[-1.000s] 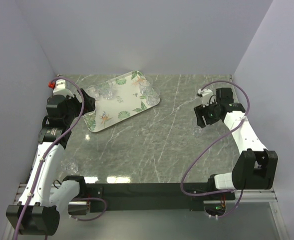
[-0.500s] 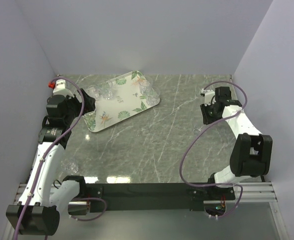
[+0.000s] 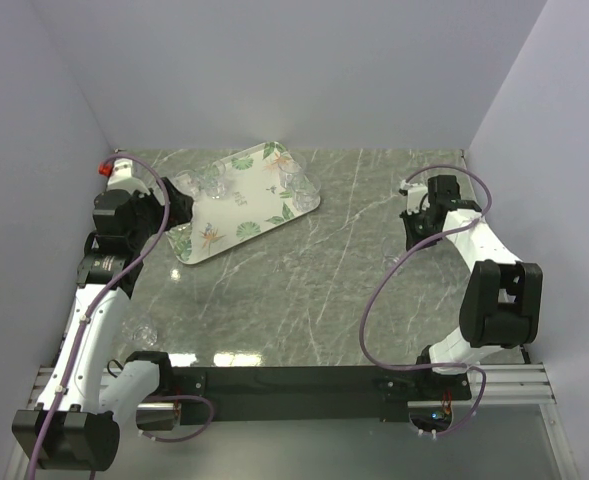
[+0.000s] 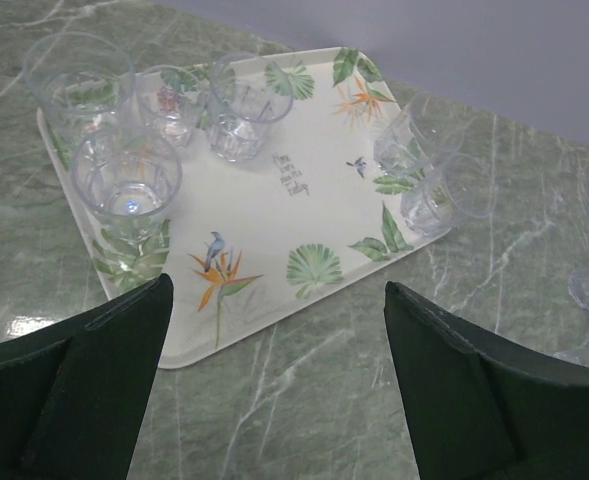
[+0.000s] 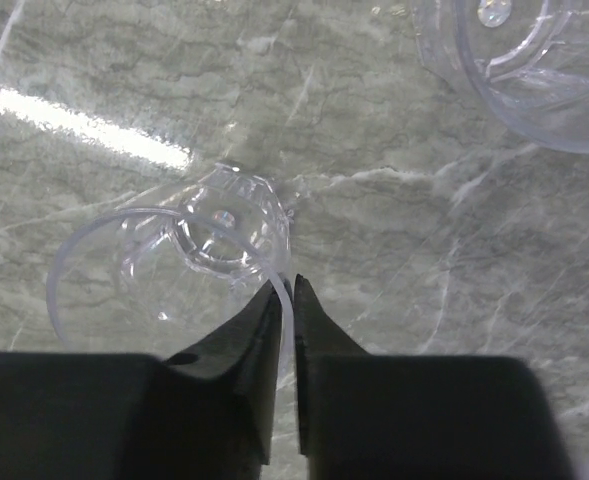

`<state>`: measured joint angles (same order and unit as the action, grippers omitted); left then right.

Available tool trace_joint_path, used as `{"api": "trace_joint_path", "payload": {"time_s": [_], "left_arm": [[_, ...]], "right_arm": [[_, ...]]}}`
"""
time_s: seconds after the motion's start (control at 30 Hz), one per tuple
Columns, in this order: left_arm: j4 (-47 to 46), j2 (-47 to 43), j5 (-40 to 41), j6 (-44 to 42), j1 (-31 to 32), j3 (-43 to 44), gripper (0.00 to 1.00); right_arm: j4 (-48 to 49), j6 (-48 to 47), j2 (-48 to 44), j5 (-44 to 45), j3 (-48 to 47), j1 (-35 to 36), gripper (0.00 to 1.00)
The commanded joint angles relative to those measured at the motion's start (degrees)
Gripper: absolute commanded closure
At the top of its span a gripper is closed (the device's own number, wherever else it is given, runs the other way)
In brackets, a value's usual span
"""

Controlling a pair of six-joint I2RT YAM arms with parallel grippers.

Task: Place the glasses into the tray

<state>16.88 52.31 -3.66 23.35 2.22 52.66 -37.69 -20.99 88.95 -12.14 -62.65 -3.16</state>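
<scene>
The leaf-printed tray [image 3: 259,212] lies at the far left of the table, and in the left wrist view the tray [image 4: 274,200] carries several clear glasses [image 4: 126,180], upright. My left gripper [image 3: 179,212] hovers over the tray's near edge; the left gripper [image 4: 279,400] is open with nothing between its fingers. At the far right, my right gripper [image 3: 416,232] is low over the table. In its wrist view the right gripper [image 5: 286,292] is shut on the thin rim of a clear glass [image 5: 164,270], one finger inside the rim and one outside.
A second clear glass [image 5: 534,60] stands on the marble just beyond the held one. Another clear glass [image 3: 139,328] sits beside the left arm near the table's front left. Walls close in the table on the left, back and right.
My right gripper has moved down and closed on the glass's rim. The left arm and the tray have not moved.
</scene>
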Motion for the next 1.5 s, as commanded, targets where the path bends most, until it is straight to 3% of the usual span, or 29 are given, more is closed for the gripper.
{"api": "trace_joint_path", "payload": {"time_s": [0.0,0.07,0.23,0.3,0.47,0.6,0.9,1.2,1.47], "left_arm": [[-3.8,-0.9,-4.7,-0.2,-0.1,-0.6,0.07],[-5.2,-0.6,-9.4,0.0,0.0,-1.0,0.07],[-9.7,1.5,-23.2,3.1,0.2,-2.2,0.07],[-14.2,2.0,-29.9,6.2,0.4,-3.4,0.0],[-18.9,4.4,-33.6,12.2,3.5,-5.5,0.01],[-19.7,8.6,-30.4,15.7,9.8,-4.0,0.01],[-25.1,18.6,-19.3,24.4,23.8,-1.2,0.01],[-26.3,29.5,-7.3,25.3,36.9,7.5,0.05],[-21.0,41.6,-0.4,21.9,42.5,17.6,0.15]], "right_arm": [[0.2,0.2,-0.4,-3.2,-0.5,-0.1,0.95],[0.3,0.1,-1.1,-4.7,-0.5,-0.1,1.0],[1.2,0.1,-5.4,-9.4,-1.2,0.0,1.0],[1.0,0.7,-6.8,-10.7,-1.9,0.4,1.0],[0.2,2.1,-9.4,-6.2,-4.5,3.7,1.0],[2.4,4.5,-12.6,4.3,-4.9,13.4,1.0],[9.1,10.8,-13.4,22.8,-5.2,25.5,1.0],[12.1,14.0,-12.9,24.4,-4.9,30.3,1.0],[12.1,16.1,-12.9,23.0,-5.3,31.8,1.0]]}}
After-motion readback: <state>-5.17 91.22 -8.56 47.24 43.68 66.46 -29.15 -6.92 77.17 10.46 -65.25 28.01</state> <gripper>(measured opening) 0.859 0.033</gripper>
